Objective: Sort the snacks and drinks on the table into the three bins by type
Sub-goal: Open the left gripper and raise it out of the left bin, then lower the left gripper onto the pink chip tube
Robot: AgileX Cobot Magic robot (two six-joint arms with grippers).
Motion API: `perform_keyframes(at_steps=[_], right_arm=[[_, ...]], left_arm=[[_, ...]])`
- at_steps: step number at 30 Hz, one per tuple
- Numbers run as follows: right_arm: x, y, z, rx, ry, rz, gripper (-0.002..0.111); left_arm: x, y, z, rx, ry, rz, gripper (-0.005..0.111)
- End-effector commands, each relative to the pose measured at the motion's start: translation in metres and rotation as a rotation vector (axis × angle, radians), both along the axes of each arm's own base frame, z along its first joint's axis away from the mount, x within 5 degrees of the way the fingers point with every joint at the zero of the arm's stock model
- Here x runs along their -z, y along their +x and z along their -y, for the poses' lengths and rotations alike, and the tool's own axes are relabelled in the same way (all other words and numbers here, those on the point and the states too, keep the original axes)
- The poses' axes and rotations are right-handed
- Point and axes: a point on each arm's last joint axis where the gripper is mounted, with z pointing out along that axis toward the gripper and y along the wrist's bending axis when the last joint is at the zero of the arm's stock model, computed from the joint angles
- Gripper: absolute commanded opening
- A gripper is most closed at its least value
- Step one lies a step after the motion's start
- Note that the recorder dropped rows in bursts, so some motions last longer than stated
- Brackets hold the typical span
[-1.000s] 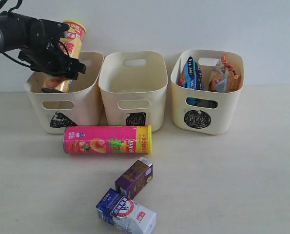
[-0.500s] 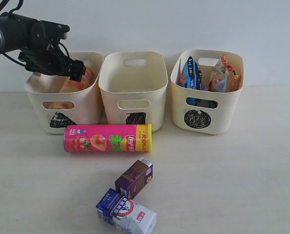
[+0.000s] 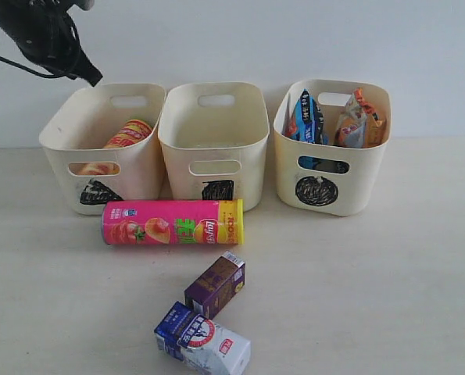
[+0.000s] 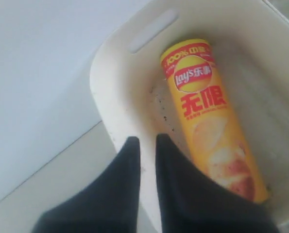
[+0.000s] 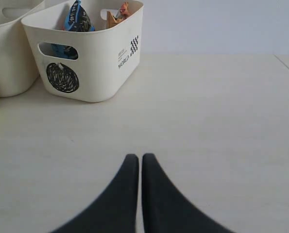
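The yellow chip tube (image 3: 126, 134) (image 4: 207, 116) lies slanted inside the triangle-marked bin (image 3: 64, 156) (image 4: 110, 92). My left gripper (image 3: 87, 76) (image 4: 144, 141) hangs above that bin's back left rim, open by a narrow gap with nothing between its fingers. The pink tube (image 3: 173, 223) lies on the table in front of the bins. Nearer the front lie the purple carton (image 3: 215, 284) and the blue-and-white carton (image 3: 205, 342). The circle-marked bin (image 3: 326, 156) (image 5: 100, 58) holds the blue-black bag (image 3: 306, 117) (image 5: 77, 17) and the orange-tan bag (image 3: 359, 121). My right gripper (image 5: 138, 156) is shut and empty, well above bare table.
The square-marked bin (image 3: 216, 148) stands between the other two with nothing showing inside. A white wall rises right behind the bins. The right gripper is outside the exterior view.
The left gripper let go of the yellow tube, which dropped into the triangle bin and settled slanted. The arm then rose up and to the left, and its fingers drew closer together.
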Motion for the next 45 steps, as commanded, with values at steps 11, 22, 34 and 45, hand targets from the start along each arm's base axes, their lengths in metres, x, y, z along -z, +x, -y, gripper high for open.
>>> perform_keyframes(at_steps=[11,22,34,45], right_arm=[[0.000,0.000,0.000,0.000,0.002,0.008,0.000],[0.000,0.000,0.000,0.000,0.002,0.008,0.000],[0.000,0.000,0.000,0.000,0.002,0.008,0.000],[0.000,0.000,0.000,0.000,0.002,0.008,0.000]], left_arm=[[-0.017,-0.049,0.034,0.690,-0.018,-0.239,0.004],[0.016,-0.061,0.054,0.810,0.024,-0.340,0.004],[0.047,-0.079,0.078,0.937,0.070,-0.433,0.051],[0.057,-0.082,0.078,0.907,0.046,-0.481,0.078]])
